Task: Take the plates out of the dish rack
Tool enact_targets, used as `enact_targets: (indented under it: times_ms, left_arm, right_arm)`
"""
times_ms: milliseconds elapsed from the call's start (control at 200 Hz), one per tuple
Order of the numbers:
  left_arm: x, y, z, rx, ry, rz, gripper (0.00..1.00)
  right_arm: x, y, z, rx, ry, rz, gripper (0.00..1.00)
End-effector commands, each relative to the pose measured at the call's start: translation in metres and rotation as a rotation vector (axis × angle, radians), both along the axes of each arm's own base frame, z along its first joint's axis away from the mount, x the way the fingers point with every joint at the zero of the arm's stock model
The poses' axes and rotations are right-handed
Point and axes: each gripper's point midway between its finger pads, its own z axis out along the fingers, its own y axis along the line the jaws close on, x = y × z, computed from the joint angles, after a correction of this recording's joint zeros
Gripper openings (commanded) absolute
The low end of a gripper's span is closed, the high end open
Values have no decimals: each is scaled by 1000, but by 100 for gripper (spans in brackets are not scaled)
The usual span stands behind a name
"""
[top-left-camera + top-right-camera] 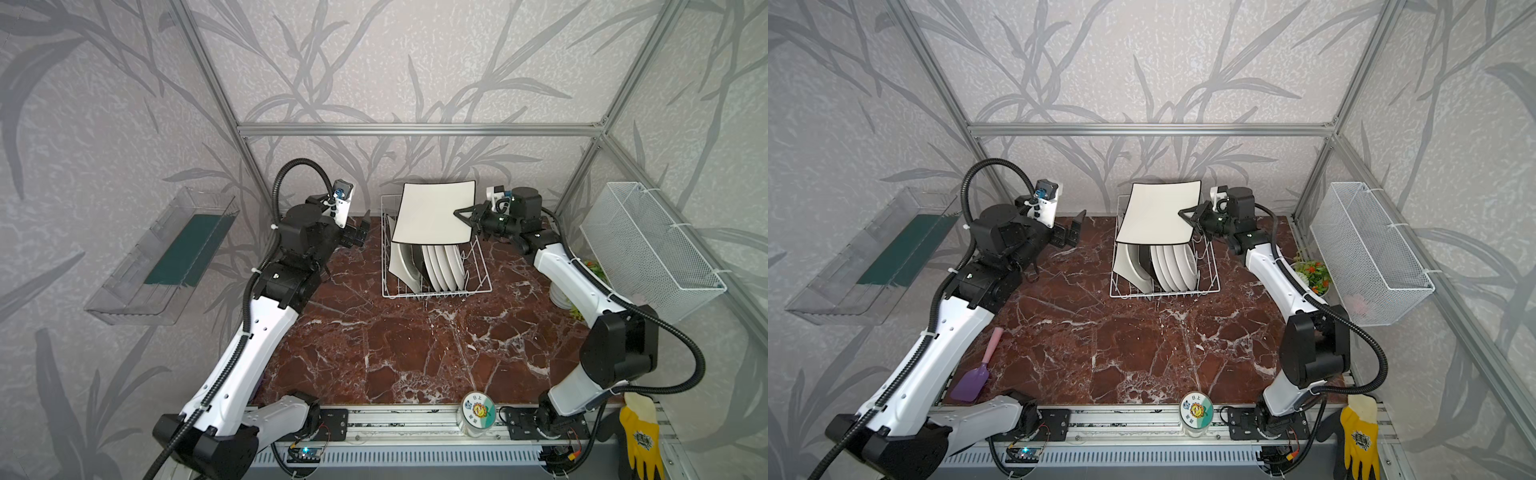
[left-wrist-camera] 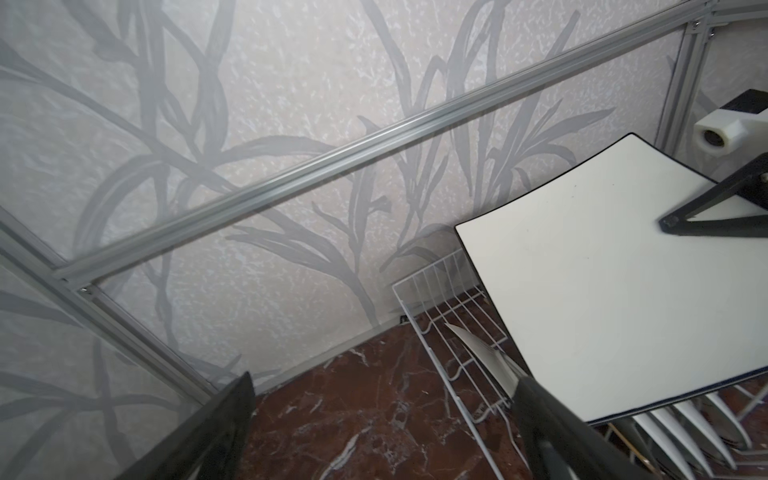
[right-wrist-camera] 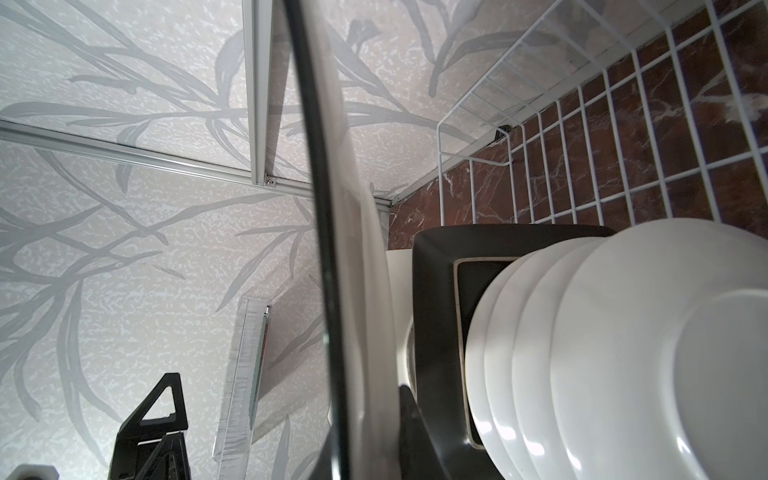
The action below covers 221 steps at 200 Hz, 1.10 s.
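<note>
Now, my right gripper clamps the cream square plate above the dish rack; left gripper gapes beside it.

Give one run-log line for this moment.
right pincer: shut on cream square plate, over dish rack | left pincer: open, empty | other plates: in rack

We see a white wire rack on the table near the back wall. Above it hangs a large square cream plate with a dark rim and curved edges. It is tilted, face up, and the right gripper pinches its right edge. Below, standing on edge in the slots from left to right, are a second cream plate, a black plate and four white round plates close together.
</note>
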Motion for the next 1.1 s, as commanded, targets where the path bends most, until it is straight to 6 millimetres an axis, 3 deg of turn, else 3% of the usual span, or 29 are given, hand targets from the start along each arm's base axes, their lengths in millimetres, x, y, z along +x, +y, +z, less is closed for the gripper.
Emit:
enact_targets:
  times_ms: [0,230,500,835,1100]
  left_arm:
    - [-5,-20,-40,-132,254,-102,99]
    - [-6,-54,-61,-302,499,-313,99]
    - [-8,-77,-76,-464,667,-501,99]
    - [8,-92,-75,-546,703,-593,99]
    - [18,-103,-60,-618,669,-673,98]
  right_arm:
    - [-25,4,84,42,-307,75,0]
    - [-31,5,91,45,-395,100,0]
    - [-38,11,99,56,-487,163,0]
    - [-43,17,109,93,-539,216,0]
    - [-46,25,112,118,-553,257,0]
